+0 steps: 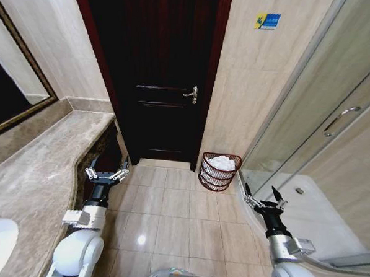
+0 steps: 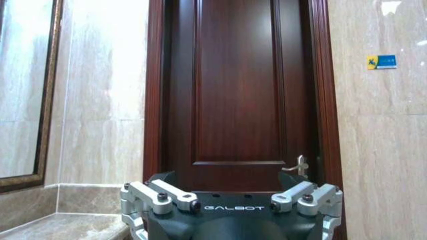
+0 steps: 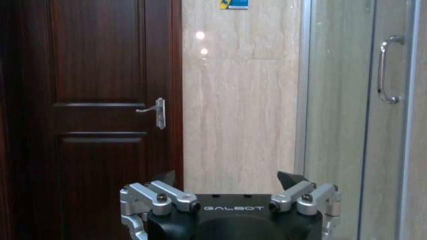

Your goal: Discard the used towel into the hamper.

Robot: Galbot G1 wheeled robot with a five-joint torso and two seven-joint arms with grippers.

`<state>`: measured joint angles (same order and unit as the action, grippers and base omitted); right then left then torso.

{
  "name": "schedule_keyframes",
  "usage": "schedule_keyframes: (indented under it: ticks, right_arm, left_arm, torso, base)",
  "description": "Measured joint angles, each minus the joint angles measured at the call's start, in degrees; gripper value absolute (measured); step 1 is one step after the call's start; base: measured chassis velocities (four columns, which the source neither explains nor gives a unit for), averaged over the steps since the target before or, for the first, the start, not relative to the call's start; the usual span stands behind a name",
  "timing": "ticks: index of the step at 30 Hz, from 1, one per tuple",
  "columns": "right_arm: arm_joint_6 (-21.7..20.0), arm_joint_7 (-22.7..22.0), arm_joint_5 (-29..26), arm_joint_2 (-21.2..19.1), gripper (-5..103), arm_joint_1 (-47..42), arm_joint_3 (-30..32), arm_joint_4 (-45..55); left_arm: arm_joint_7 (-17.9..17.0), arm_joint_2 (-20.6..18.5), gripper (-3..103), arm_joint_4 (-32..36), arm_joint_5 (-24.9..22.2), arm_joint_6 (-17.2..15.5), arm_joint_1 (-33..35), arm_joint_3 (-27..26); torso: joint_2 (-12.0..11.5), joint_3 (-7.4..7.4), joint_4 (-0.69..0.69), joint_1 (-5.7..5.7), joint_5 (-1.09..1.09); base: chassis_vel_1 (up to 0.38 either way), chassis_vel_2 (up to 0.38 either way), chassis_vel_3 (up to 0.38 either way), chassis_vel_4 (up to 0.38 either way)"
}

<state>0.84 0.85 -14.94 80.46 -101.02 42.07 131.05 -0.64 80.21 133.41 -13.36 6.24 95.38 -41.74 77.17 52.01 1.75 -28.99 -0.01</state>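
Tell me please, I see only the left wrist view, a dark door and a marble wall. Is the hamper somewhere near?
Observer: Yes. In the head view the hamper stands on the floor tiles against the wall, just right of the door.
Operator: Is something inside it?
Observer: A white towel lies in it, up near the rim.
Operator: Where is the right arm?
Observer: The right gripper is open and holds nothing, low beside the glass shower door.
Operator: And my gripper?
Observer: The left gripper is also open, beside the stone counter, with nothing in it.
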Motion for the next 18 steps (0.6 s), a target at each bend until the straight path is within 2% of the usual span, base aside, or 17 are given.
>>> schedule_keyframes:
  ticks: [18]
  right_arm:
    - [0.3,0.1,0.1,-0.1,100,0.0,-0.3,-0.3]
  left_arm:
    - [1.1,0.5,100,0.4,0.1,-0.9,0.4,0.1]
  torso:
    - [0.0,0.00,-0.01,0.00,0.00]
  base:
    - [0.079,-0.085,-0.078,0.077]
